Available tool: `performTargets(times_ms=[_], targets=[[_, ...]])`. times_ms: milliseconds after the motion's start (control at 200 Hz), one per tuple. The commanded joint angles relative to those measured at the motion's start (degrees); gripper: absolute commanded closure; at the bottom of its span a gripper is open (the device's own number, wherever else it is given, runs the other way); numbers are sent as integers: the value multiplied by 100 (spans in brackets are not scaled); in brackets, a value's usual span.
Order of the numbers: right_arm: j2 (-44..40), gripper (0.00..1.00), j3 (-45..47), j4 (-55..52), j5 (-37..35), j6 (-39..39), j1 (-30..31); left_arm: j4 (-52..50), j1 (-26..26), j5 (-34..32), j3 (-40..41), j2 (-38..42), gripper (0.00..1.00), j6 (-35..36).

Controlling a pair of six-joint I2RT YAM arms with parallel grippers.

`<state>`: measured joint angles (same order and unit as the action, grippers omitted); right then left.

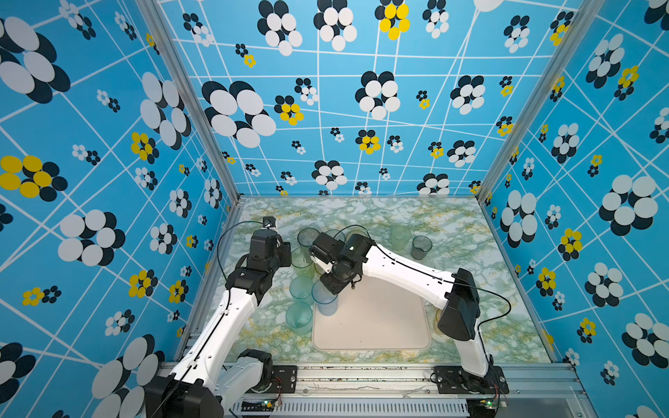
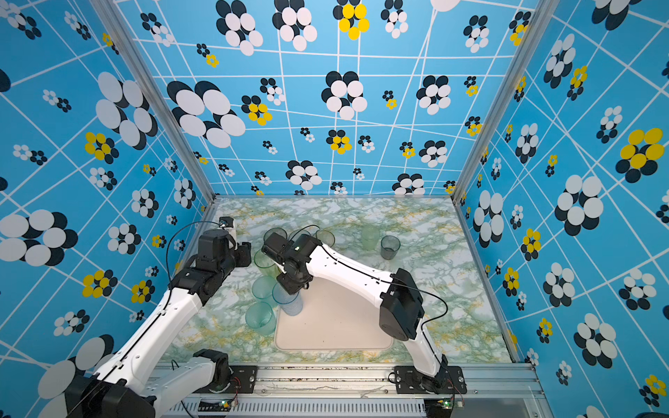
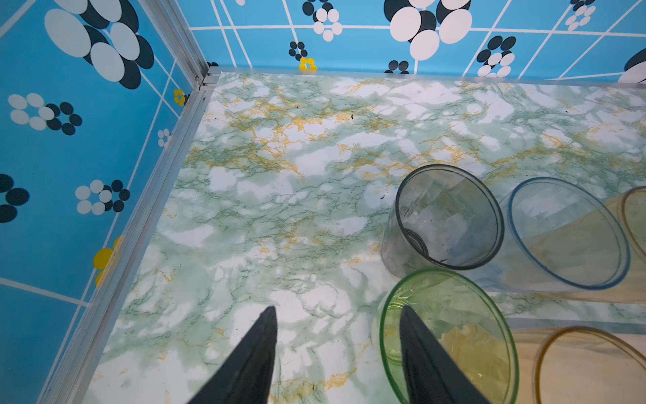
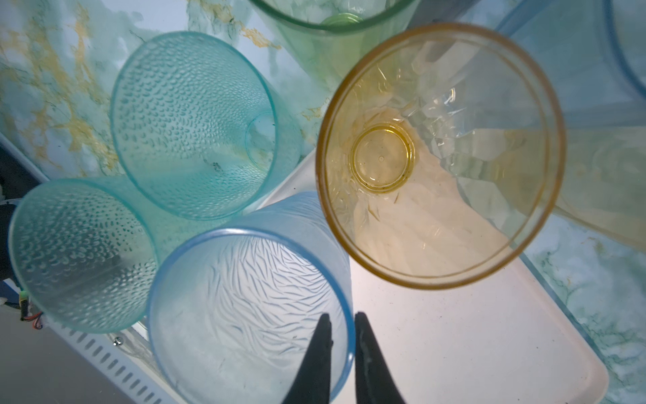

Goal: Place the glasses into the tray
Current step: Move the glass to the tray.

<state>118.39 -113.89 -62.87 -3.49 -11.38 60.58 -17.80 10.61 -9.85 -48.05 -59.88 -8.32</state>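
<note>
So the blue glass (image 4: 244, 297) is upright in the tray (image 4: 454, 332), right in a corner, straight under the right gripper (image 4: 342, 316). The fingers point down and straddle its rim, one inside and one outside, only slightly apart with a sliver of daylight, not pinching. An amber glass (image 4: 440, 154) stands on the tray just past the fingertips, and two teal glasses (image 4: 188, 122) sit off the tray beside the blue one. The right arm (image 1: 405, 269) reaches across the tray with its wrist bent down. The left gripper (image 3: 337, 313) is partly open and holds nothing, one finger dipping over a green glass (image 3: 447, 332) and a grey glass (image 3: 447, 217) just beyond.
</note>
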Motion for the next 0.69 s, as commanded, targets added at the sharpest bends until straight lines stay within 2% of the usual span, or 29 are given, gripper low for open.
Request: performTargets(times_ms=[0, 185, 360, 690], targets=[[43, 82, 118, 71, 129, -55, -31, -18, -22, 35, 42, -6, 43, 76], [-83, 78, 239, 147, 129, -66, -61, -34, -18, 44, 33, -39, 44, 76], [-337, 68, 318, 203, 21, -49, -80, -65, -19, 71, -1, -137, 45, 67], [-1527, 57, 796, 750, -170, 13, -421, -404, -20, 268, -323, -394, 46, 13]])
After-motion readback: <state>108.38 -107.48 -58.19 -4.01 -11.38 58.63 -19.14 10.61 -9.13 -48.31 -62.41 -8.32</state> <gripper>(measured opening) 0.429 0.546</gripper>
